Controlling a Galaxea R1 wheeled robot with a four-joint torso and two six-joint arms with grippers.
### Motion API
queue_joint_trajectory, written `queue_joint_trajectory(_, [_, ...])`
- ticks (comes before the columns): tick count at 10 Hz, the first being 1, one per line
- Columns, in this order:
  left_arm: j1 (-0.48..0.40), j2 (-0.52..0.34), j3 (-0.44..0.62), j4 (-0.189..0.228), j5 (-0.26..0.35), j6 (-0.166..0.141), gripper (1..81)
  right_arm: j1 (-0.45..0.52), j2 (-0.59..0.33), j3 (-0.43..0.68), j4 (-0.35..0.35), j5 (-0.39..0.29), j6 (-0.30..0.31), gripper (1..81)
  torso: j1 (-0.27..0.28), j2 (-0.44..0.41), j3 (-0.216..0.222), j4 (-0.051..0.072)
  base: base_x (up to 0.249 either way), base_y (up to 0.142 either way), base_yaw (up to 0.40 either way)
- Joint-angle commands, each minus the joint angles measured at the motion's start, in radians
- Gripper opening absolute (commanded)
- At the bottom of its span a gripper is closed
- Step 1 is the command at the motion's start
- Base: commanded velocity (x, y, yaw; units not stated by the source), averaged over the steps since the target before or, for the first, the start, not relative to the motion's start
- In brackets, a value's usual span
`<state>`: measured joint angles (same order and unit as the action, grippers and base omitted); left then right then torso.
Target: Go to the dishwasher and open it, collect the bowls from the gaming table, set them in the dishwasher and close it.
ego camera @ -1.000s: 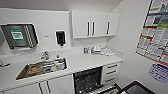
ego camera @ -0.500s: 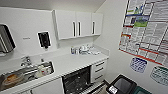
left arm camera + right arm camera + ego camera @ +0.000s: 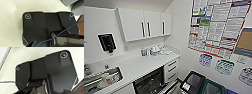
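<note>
jaws can't be read on either arm; dishwasher (image 3: 150,83) under the counter (image 3: 144,65) stands open (dark racks showing), bowls not collected yet, loading and closing left.

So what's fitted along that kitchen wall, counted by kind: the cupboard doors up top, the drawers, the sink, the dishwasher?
Upper cupboard doors: 3
Drawers: 3
Sink: 1
Dishwasher, its door open: 1
Total: 8
</note>
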<state>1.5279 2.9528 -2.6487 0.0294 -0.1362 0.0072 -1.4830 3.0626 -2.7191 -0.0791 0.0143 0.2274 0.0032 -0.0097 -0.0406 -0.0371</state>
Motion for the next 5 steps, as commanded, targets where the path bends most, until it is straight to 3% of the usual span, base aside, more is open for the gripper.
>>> queue_joint_trajectory(1, [-0.041,-0.041,0.081,0.014,0.043,0.01,81.1,0.037,-0.025,0.039,-0.031,-0.05,-0.008,81.1,0.0,0.0,0.0,0.0,0.0,0.0,-0.4])
queue_joint_trajectory(4, [-0.041,-0.101,0.185,0.014,0.041,0.01,81.1,0.025,-0.135,0.222,-0.05,-0.028,-0.007,81.1,0.0,0.0,0.0,0.0,0.0,0.0,-0.4])
queue_joint_trajectory(5, [-0.038,-0.102,0.185,0.014,0.041,0.01,81.1,0.022,-0.149,0.233,-0.047,-0.023,-0.005,81.1,0.0,0.0,0.0,0.0,0.0,0.0,-0.4])
